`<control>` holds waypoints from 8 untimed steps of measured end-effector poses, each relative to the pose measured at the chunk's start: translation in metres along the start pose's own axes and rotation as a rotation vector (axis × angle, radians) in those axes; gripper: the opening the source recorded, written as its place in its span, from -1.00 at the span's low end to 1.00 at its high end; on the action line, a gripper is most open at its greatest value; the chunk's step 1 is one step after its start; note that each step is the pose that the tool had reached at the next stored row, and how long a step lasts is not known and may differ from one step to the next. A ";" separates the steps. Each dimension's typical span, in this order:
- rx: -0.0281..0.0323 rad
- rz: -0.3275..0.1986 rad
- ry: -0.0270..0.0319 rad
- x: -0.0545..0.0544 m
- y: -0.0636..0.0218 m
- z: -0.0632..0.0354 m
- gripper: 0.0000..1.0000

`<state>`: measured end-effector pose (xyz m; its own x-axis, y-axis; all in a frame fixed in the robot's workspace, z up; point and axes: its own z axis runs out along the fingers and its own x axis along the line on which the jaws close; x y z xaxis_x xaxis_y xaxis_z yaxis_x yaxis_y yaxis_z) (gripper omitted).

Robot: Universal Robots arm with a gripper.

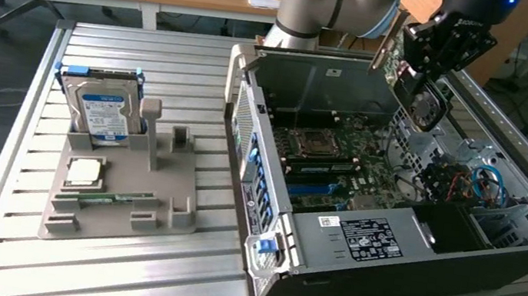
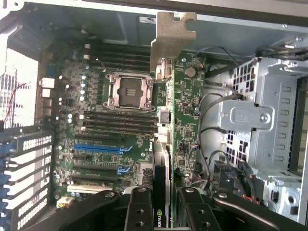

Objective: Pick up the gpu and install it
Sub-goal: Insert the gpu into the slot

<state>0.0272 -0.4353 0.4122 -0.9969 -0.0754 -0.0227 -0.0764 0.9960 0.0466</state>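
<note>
On the exterior view's left, we had the grey holder tray (image 1: 170, 216) sitting on the slatted metal desk (image 1: 153, 55). In it the silver hard drive (image 1: 103, 114) with the blue label stood upright in its slot. A square CPU chip (image 1: 84, 171) lay flat in front of that, and a narrow RAM stick (image 1: 117, 198) lay flat just beside the chip, nearer the camera.

Further right was the open PC case (image 1: 381, 273), lying on its side with the panel off. Inside we could see the motherboard (image 1: 345, 159) with its empty CPU socket (image 1: 314, 141), and a bundle of blue and orange cables (image 1: 476, 182) towards the exterior view's right.

The claw (image 1: 421, 81) hung over the far right corner of the case, clamped on the gpu (image 1: 426, 107). The card was up in the air, hanging below the claw with its fan facing the camera, above the board and not touching it.

From the wrist view we saw the gpu (image 2: 161, 178) edge-on, pinched between the two black fingers (image 2: 139, 211). Its silver bracket (image 2: 172, 41) pointed away from the claw (image 2: 166, 211), and the motherboard (image 2: 110, 144) lay behind it.
</note>
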 end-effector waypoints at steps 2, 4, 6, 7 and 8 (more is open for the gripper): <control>-0.0004 -0.026 0.0012 0.000 0.0000 0.0000 -0.47; -0.0008 -0.052 0.0025 0.000 0.0000 0.0000 -0.47; -0.0012 -0.081 0.0039 0.000 0.0000 0.0000 -0.47; -0.0013 -0.095 0.0045 0.000 0.0000 0.0000 -0.47; -0.0014 -0.109 0.0052 0.000 0.0000 0.0000 -0.47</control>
<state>0.0272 -0.4353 0.4122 -0.9828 -0.1833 -0.0225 -0.1841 0.9818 0.0455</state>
